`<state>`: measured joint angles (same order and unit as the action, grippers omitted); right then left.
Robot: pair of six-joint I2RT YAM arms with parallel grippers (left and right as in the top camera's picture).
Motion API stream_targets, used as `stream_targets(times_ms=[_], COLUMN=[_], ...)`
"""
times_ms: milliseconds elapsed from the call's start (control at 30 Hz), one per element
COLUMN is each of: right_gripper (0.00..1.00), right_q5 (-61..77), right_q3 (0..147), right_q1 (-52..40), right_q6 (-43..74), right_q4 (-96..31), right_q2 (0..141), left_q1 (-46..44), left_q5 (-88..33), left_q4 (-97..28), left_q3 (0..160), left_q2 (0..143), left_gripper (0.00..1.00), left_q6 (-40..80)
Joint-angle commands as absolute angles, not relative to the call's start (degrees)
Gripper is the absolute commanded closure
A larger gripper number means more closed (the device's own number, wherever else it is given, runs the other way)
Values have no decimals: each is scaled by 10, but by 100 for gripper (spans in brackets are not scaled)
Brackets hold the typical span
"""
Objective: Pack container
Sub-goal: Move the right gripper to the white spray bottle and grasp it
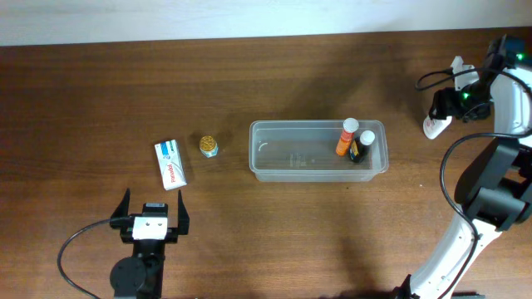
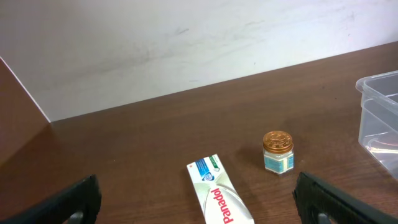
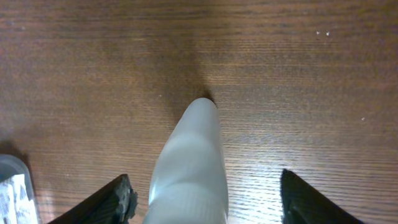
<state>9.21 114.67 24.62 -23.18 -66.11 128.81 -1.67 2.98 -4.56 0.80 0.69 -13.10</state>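
The clear plastic container (image 1: pixel 291 154) sits mid-table; its corner shows in the left wrist view (image 2: pixel 379 106). An orange bottle (image 1: pixel 347 138) and a dark bottle (image 1: pixel 361 148) stand in its right end. A white Panadol box (image 1: pixel 170 164) (image 2: pixel 219 194) and a small gold-lidded jar (image 1: pixel 209 146) (image 2: pixel 277 152) lie left of it. My left gripper (image 1: pixel 152 204) (image 2: pixel 198 200) is open and empty, just short of the box. My right gripper (image 1: pixel 440 112) (image 3: pixel 204 198) is open at the far right, its jaws on either side of a white tube (image 1: pixel 432 126) (image 3: pixel 194 162).
The brown wooden table (image 1: pixel 274 241) ends at a pale wall at the back (image 2: pixel 155 43). A corner of the clear plastic container shows at the lower left edge of the right wrist view (image 3: pixel 12 190). The right arm's black cable (image 1: pixel 449 178) loops over the table at the right.
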Motion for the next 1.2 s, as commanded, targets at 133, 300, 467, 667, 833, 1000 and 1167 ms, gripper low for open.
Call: stream_targets(times_ms=[133, 300, 467, 667, 833, 1000, 1167], right_gripper=[64, 64, 65, 80, 82, 82, 82], right_q5=[106, 117, 121, 139, 138, 149, 195], right_q3=[1143, 1143, 1148, 1197, 1264, 1364, 1494], right_q1=[248, 248, 248, 248, 248, 247, 244], right_q6=[-235, -231, -217, -205, -202, -183, -147], right_q4=[-658, -657, -663, -712, -775, -865, -973], right_q2=[1290, 1290, 1289, 1279, 1273, 1270, 1265], left_q1=[-13, -13, -13, -13, -13, -13, -13], left_q5=[23, 23, 23, 23, 23, 23, 23], left_q4=[-46, -46, -46, -46, -46, -46, -46], left_q3=[5, 5, 5, 5, 5, 5, 5], left_q2=[4, 4, 4, 4, 4, 4, 4], left_gripper=[1, 1, 1, 0, 1, 1, 1], left_q6=[-138, -138, -138, -138, -138, -138, -138])
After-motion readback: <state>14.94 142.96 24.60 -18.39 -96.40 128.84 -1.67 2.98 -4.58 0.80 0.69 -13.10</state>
